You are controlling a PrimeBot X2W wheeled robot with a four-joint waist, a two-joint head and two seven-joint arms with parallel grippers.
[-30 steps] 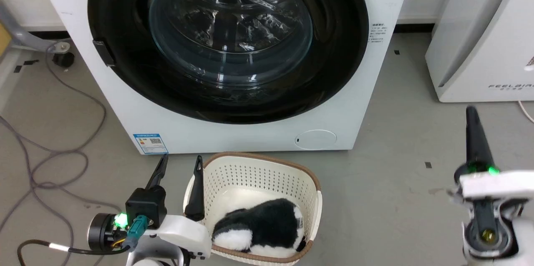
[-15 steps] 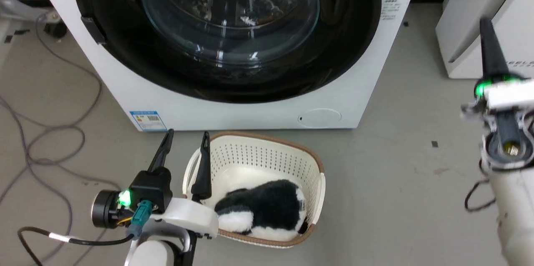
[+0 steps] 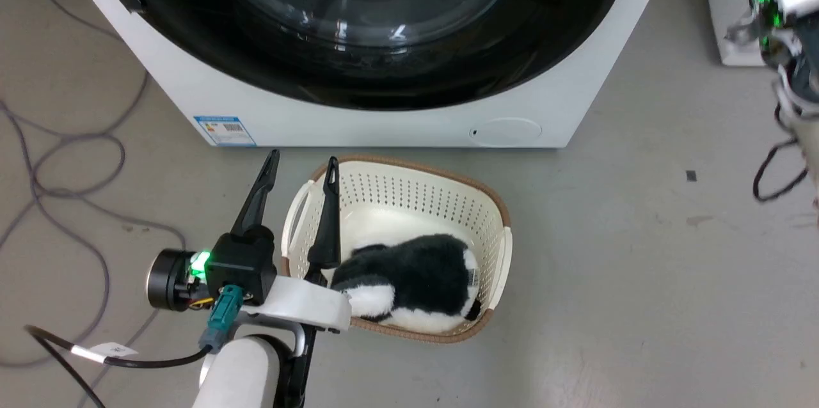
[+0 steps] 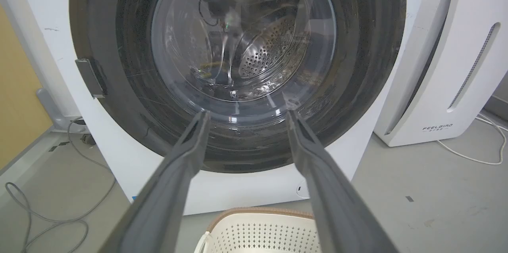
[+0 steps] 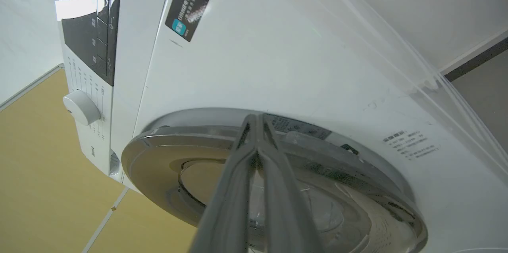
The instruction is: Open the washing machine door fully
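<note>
- Grey concrete floor (image 3: 608, 267), a bit scuffed, with loose grey cables (image 3: 64, 190) looping over its left side. There's a yellowish panel (image 4: 16, 86) left of the machine in the left wrist view.
- The white washing machine (image 3: 384, 130) stands on the floor. The washing machine door (image 4: 238, 66), a glossy black disc with a clear glass bowl, lies shut flat against its front, with the small latch tab (image 4: 90, 77) on the door's left edge.
- Low on the front there's a blue label (image 3: 224, 131) near the left corner, print too small to read, and a round cap (image 3: 505, 132) toward the right.
- The right wrist view shows a black control panel with a white knob (image 5: 81, 107), a dark sticker with a QR code (image 5: 194, 1) and some tiny unreadable print (image 5: 410, 144).
- The white appliance (image 4: 436, 86) to the machine's right has a logo that looks like "FEELBIRD".
- A cream perforated basket (image 3: 492, 203) sits on the floor just in front of the machine's bottom edge, with a black-and-white plush toy (image 3: 416, 274) inside.
- Left gripper (image 3: 303, 156): fingers (image 4: 178, 165) spread wide, holding nothing, over the basket's left rim and pointing at the door.
- Right gripper (image 5: 256, 120): fingers pressed together, tips right at the door's rim. Can't tell if they touch it.
</note>
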